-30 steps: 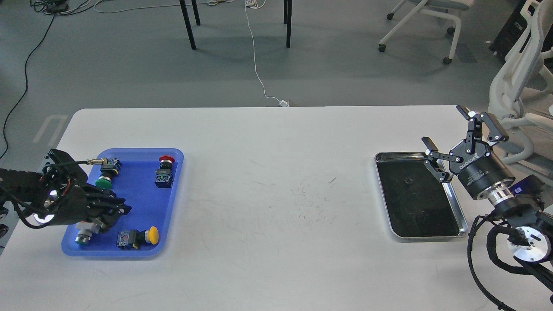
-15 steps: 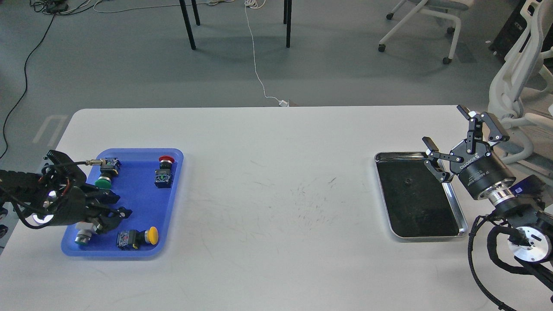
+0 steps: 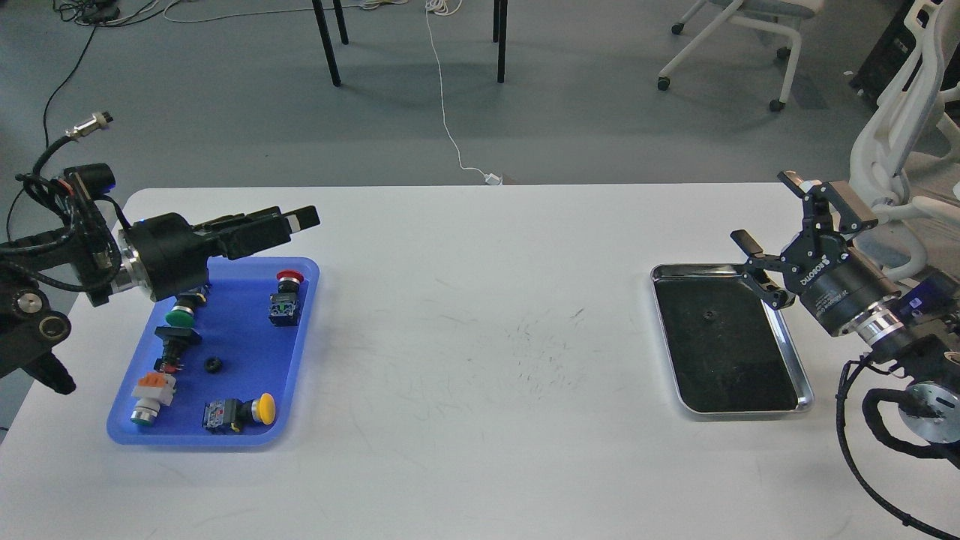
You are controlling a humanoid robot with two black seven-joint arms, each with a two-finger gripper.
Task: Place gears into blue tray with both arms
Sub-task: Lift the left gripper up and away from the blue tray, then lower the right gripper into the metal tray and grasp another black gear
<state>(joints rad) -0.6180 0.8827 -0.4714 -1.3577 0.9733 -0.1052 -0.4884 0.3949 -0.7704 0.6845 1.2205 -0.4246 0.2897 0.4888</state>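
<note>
Left arm comes in from the desk's left edge and lies roughly level above the blue tray's [image 3: 296, 346] far edge, wrist ring near the tray's far-left corner. Left gripper [image 3: 289, 222] points right along the desk, past the tray's far-right corner. Its fingers are spread wide with nothing between them, though they are seen nearly side-on.

Blue tray sits near the desk's left edge. One gear [image 3: 213, 365] lies flat on the tray floor, left of centre, apart from the other parts. Also in the tray: green-cap switch [image 3: 178, 316] near the far-left corner, partly under the left arm; red-cap switch [image 3: 286, 298] by the right rim; small black part [image 3: 172, 346] just left of the gear; orange-and-white switch [image 3: 149, 396] by the near-left corner; yellow-cap switch [image 3: 240, 412] along the near rim.

Right arm comes in from the desk's right edge, angled up and to the left. Right gripper [image 3: 772, 225] hangs over the far-right corner of the silver tray [image 3: 801, 373], fingers spread wide, holding nothing. One finger tip is over the tray's far rim, the other is higher, toward the desk's far-right corner.

Silver tray with black lining is near the desk's right edge. A second gear [image 3: 706, 316] lies on the lining, toward the far half, just left of the right gripper's lower finger and not touching it.
</note>
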